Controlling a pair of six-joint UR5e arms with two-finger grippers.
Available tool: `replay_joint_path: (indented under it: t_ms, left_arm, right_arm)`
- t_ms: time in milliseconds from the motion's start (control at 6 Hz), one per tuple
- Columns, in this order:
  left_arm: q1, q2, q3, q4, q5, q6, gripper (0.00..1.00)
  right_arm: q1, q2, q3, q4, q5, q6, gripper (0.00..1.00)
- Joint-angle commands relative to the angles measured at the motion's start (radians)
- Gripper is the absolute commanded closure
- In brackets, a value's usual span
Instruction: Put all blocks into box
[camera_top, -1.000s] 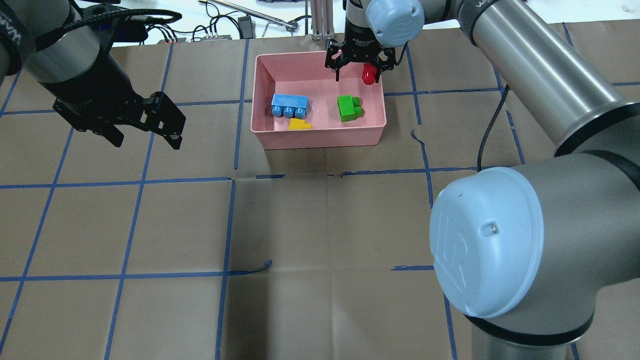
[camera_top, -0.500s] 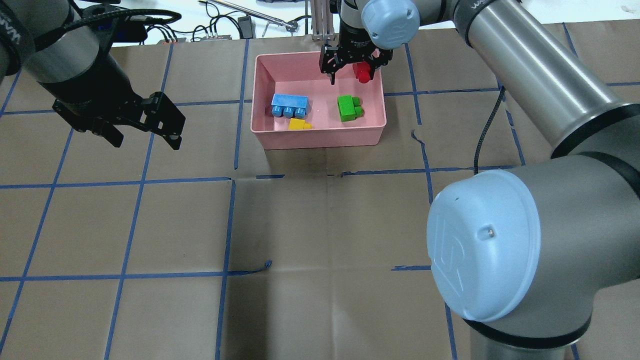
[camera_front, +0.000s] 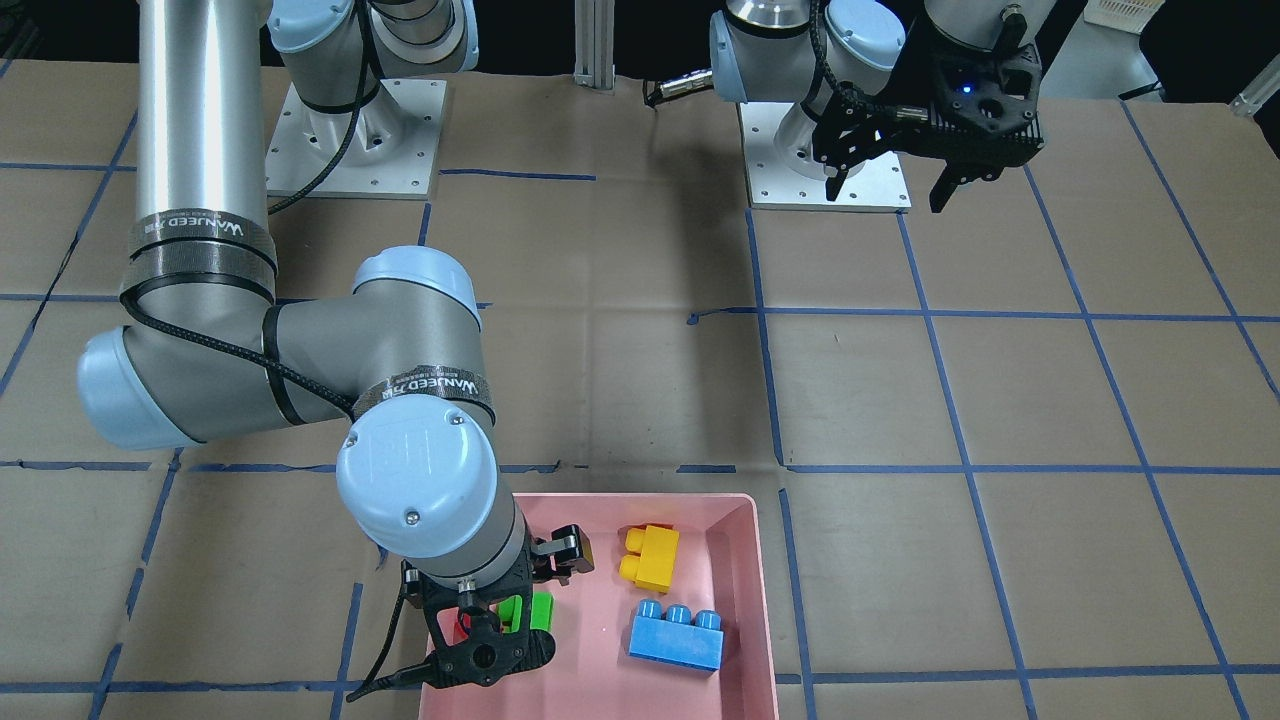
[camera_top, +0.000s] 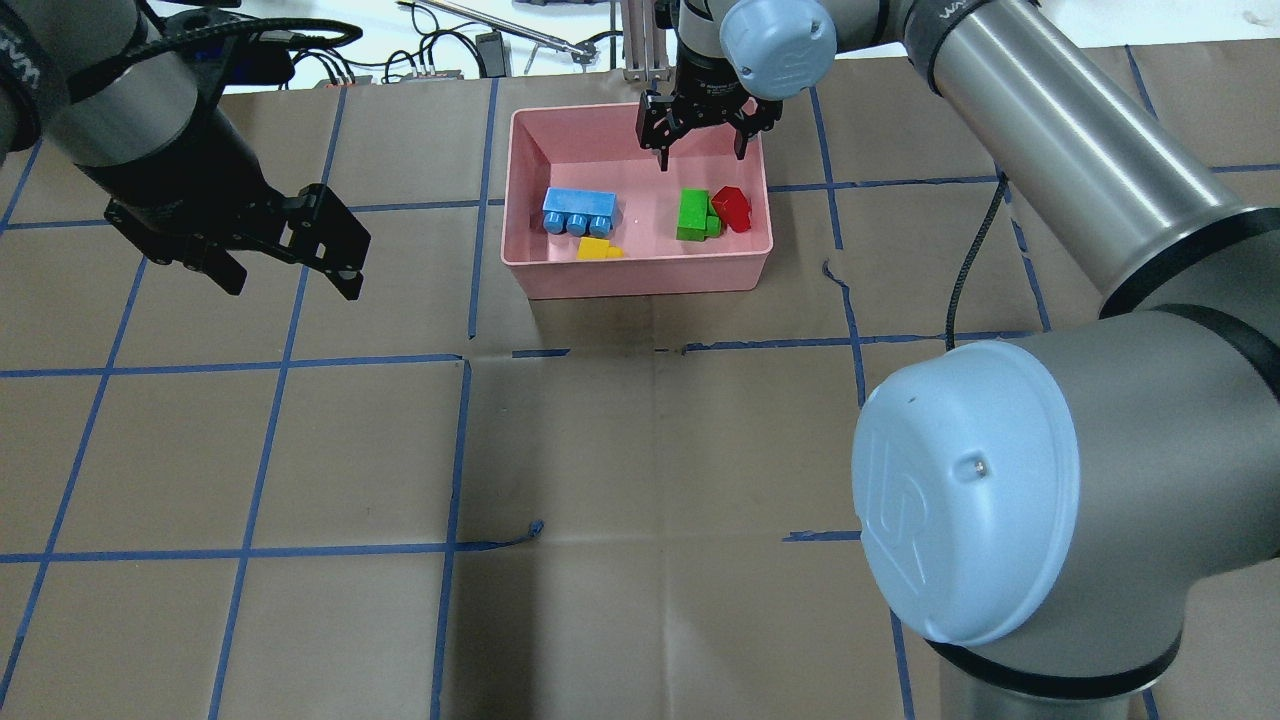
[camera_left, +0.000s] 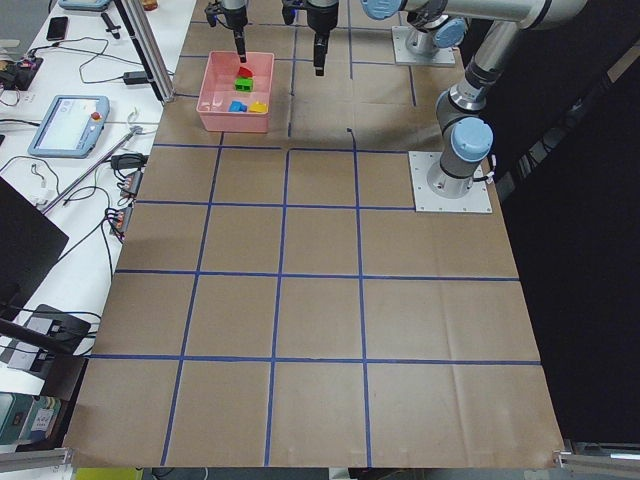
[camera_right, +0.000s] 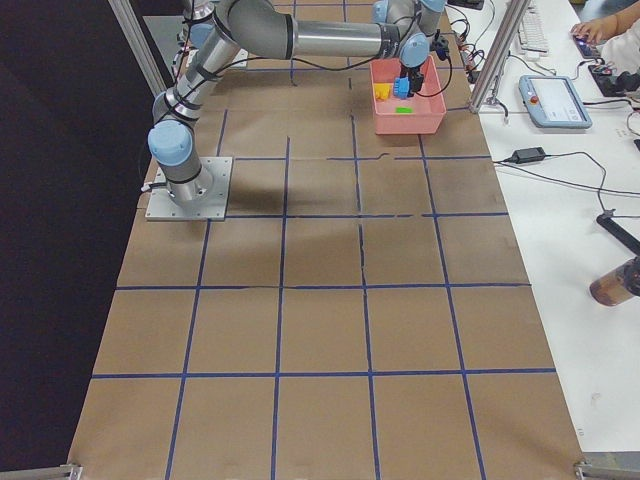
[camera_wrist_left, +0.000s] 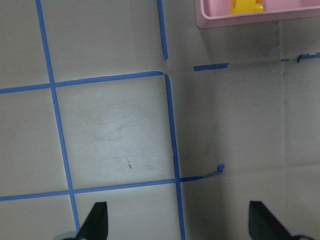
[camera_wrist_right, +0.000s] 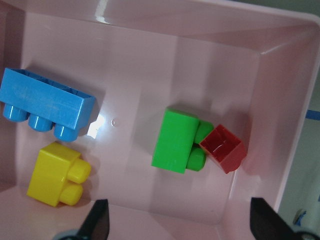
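The pink box (camera_top: 640, 274) stands at the far middle of the table. In it lie the light blue block (camera_top: 578, 210), the yellow block (camera_top: 597, 248), the green block (camera_top: 692, 214) and the red block (camera_top: 732, 207). In the right wrist view the red block (camera_wrist_right: 224, 148) rests tilted against the green block (camera_wrist_right: 176, 141), near the box's right wall. My right gripper (camera_top: 700, 152) hangs open and empty above the far part of the box. My left gripper (camera_top: 290, 262) is open and empty over the table, well left of the box.
Blue tape lines cross the brown table cover. Cables and a metal post (camera_top: 640, 40) lie just beyond the box's far edge. The left wrist view shows a corner of the box (camera_wrist_left: 210, 20) and bare table below it.
The open right gripper had the red block at one finger over the box's far right corner and moved slightly left. The red block now lies in the box against the green block, which shifted a little.
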Motion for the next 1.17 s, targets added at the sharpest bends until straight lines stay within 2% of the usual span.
replay_joint_path:
  t_ms: [0, 167, 500, 667, 1000]
  left_arm:
    - [0.0, 0.0, 0.0, 0.0, 0.002, 0.0, 0.01]
    - [0.0, 0.0, 0.001, 0.0, 0.002, 0.0, 0.01]
    - [0.0, 0.0, 0.001, 0.002, 0.003, 0.0, 0.01]
    - [0.006, 0.0, 0.001, 0.002, 0.003, 0.0, 0.01]
    - [0.006, 0.0, 0.001, 0.0, 0.003, 0.0, 0.01]
  right_arm:
    - [-0.014, -0.029, -0.004, 0.014, -0.019, 0.012, 0.0]
    - [-0.058, -0.1, 0.011, 0.06, -0.055, 0.02, 0.0]
    - [-0.19, -0.256, 0.022, 0.286, -0.069, 0.002, 0.01]
    - [-0.233, -0.345, 0.083, 0.327, -0.071, -0.02, 0.01]
    - [-0.235, -0.613, 0.338, 0.344, -0.069, 0.035, 0.01]
